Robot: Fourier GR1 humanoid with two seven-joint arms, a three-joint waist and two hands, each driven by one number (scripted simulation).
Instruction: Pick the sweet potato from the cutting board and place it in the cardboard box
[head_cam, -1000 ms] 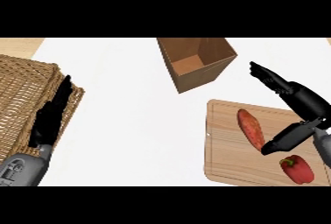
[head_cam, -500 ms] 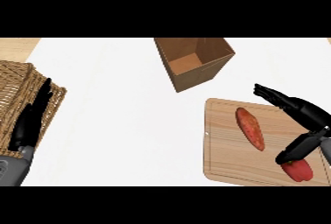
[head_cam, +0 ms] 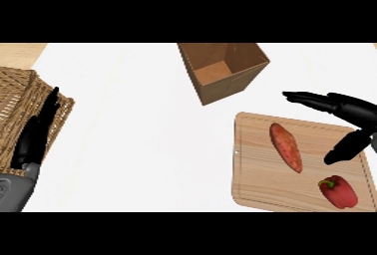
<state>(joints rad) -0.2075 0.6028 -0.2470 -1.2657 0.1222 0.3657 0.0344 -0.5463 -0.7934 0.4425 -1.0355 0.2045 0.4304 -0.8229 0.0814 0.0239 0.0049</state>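
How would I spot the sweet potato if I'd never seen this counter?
Find the wooden cutting board at the counter's right, below the open cardboard box. The sweet potato lies near the board's middle. It is long, tapered and orange-red, unlike the shorter, shiny red pepper with its green stem.

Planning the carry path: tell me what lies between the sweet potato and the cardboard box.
Head view: nothing. Only bare cutting board and white counter separate the sweet potato from the cardboard box.

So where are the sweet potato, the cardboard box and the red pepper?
sweet potato [head_cam: 285,147], head view, middle of its body.
cardboard box [head_cam: 234,84], head view, its outer front wall.
red pepper [head_cam: 340,193], head view, its red flesh.
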